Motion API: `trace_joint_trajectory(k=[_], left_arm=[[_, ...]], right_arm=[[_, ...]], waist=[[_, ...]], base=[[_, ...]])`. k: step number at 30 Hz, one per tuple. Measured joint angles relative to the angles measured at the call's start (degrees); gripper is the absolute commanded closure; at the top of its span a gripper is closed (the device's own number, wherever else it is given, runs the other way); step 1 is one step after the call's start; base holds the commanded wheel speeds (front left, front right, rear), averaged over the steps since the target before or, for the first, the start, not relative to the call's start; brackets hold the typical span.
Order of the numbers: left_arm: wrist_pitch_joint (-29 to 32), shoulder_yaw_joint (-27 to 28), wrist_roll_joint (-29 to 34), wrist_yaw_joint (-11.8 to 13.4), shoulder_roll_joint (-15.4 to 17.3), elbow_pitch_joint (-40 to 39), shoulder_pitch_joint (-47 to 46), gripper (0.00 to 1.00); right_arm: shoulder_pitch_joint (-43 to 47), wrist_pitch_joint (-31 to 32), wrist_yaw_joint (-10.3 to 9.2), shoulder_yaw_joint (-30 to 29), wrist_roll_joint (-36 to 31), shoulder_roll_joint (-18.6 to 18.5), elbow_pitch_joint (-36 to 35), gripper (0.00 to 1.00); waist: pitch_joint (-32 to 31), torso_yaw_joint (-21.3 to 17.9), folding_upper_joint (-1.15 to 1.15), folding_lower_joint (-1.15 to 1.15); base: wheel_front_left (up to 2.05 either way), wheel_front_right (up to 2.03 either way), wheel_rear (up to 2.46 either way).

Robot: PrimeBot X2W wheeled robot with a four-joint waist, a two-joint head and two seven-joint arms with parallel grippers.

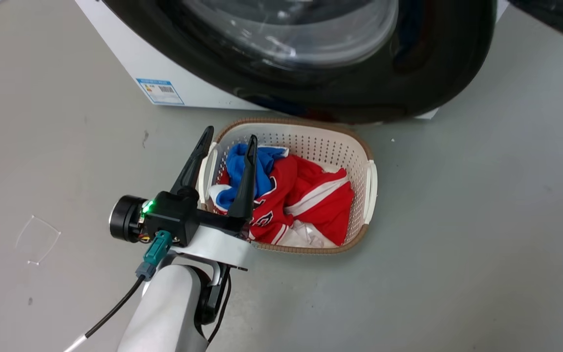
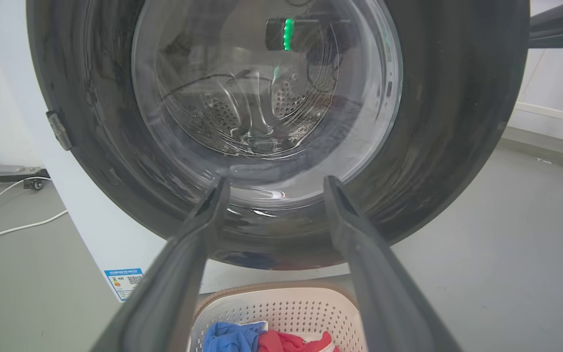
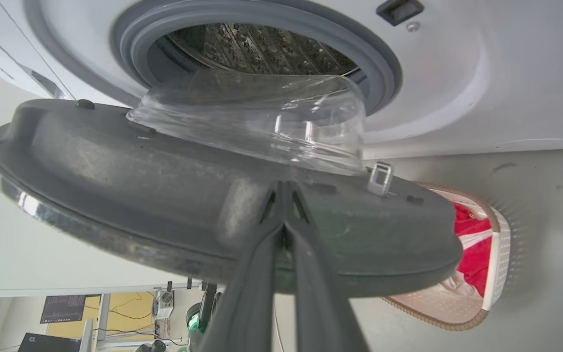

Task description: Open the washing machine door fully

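Laundry basket (image 1: 321, 142) below the washing machine door (image 1: 450, 73)
Right claw (image 3: 284, 188) pressed together at frame centre, against the door – left claw (image 1: 230, 136) spread, lower left.

You had bright, diffuse light; soft shadows on floor (image 1: 457, 220). Glare streaked glass of washing machine door (image 2: 271, 195). Your wrist views bowed at edges; right gripper (image 3: 284, 188) blurred near lens.

washing machine door (image 1: 447, 58) top | clothes basket (image 1: 340, 146) beneath | left tool (image 1: 230, 134) spread over basket's left rim
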Motion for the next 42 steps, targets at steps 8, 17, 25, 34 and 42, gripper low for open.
trace_joint_trajectory(k=[8,17,25,34,42], left_arm=[[0.0,0.0,-0.2,-0.9,0.0,1.9,1.4,0.00],[0.0,0.2,-0.6,-1.9,0.0,3.9,4.9,0.00],[0.0,0.3,-0.7,-2.8,0.0,5.6,8.3,0.00],[0.0,0.0,-1.2,-3.1,0.0,6.2,10.5,0.00],[0.0,-1.1,-1.7,-3.4,0.0,7.0,11.0,0.00]], right_arm=[[5.9,1.6,0.03,-0.3,0.9,4.2,-2.8,1.00],[13.5,6.2,0.03,0.5,1.2,6.4,-6.7,1.00],[21.4,10.0,0.03,2.5,0.8,8.6,-12.8,1.00],[31.4,12.7,0.03,8.3,2.7,12.6,-22.2,1.00],[35.8,9.2,0.03,14.1,4.9,12.8,-27.4,1.00]], waist=[[-4.1,-0.4,0.00,0.00],[-9.8,-0.3,0.00,0.00],[-14.9,1.0,0.00,-0.01],[-18.1,3.4,0.00,-0.01],[-18.3,4.1,0.00,-0.01]], base=[[0.00,0.00,0.00],[0.00,0.00,0.00],[0.00,0.00,0.00],[0.00,0.00,0.00],[0.00,0.00,0.00]])
